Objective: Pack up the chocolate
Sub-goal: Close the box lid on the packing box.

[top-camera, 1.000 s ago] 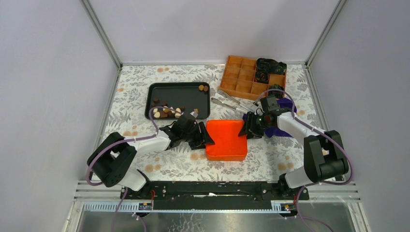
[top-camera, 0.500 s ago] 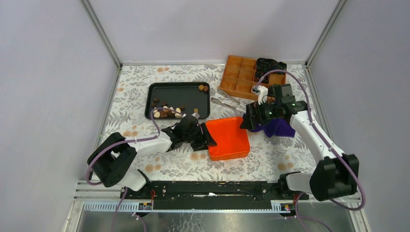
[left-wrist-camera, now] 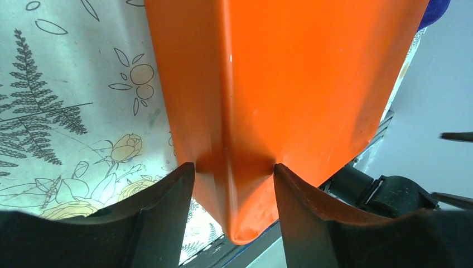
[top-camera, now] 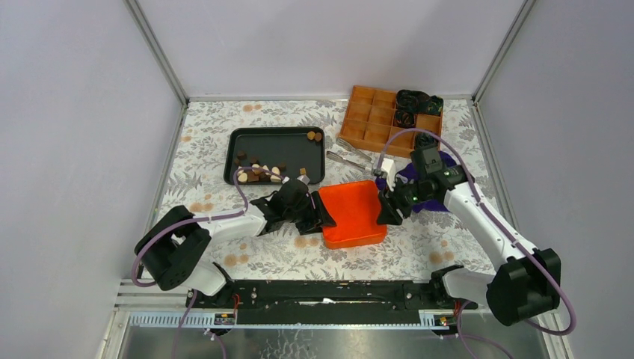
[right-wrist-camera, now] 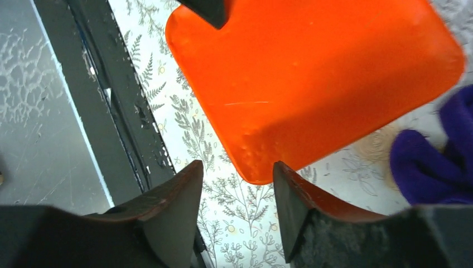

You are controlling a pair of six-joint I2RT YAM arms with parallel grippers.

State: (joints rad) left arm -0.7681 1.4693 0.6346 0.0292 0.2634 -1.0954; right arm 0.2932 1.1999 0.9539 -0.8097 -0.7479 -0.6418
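The chocolate (top-camera: 259, 173), small dark, light-brown and cream pieces, lies in a black tray (top-camera: 275, 132), with two rounds (top-camera: 314, 136) at its far right corner. An orange tray (top-camera: 353, 213) sits tilted between my arms. My left gripper (top-camera: 319, 212) is part open around its left rim; in the left wrist view the jaws (left-wrist-camera: 234, 167) straddle the orange wall (left-wrist-camera: 290, 72). My right gripper (top-camera: 389, 209) is open above the tray's right edge. In the right wrist view the gripper (right-wrist-camera: 237, 167) is empty, with the tray's corner (right-wrist-camera: 312, 84) just ahead of it.
A brown compartment box (top-camera: 377, 123) stands at the back right with black-and-green bundles (top-camera: 417, 101) in its far cells. Metal tongs (top-camera: 350, 157) lie in front of it. A purple cloth (top-camera: 435, 197) lies under the right arm and shows in the right wrist view (right-wrist-camera: 429, 162).
The orange tray, first lying flat, has been tipped up. My right gripper has lifted and is now above the tray's right edge.
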